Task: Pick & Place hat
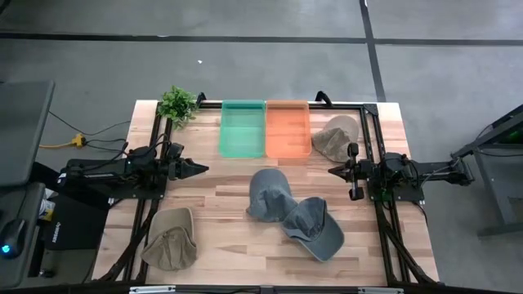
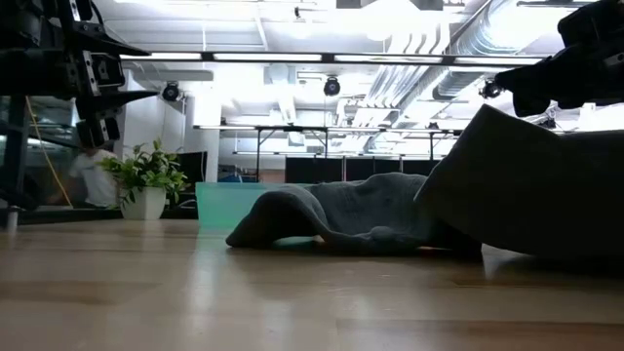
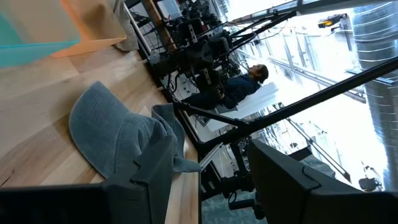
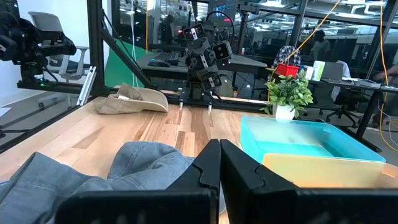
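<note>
Robotics lab: framed rigs (image 4: 205, 56), workstations.

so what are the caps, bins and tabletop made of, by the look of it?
Grey caps: soft matte fabric, likely cotton, slumped and creased. Tan caps: similar limp cloth. Green bin and orange bin: translucent, probably plastic. Tabletop: wood planks, visible grain, slight sheen.

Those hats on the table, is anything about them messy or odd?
A bit. The two grey caps overlap in a heap mid-table, and a tan hat lies beside the table's far right frame. The green bin and orange bin hold no hats.
</note>
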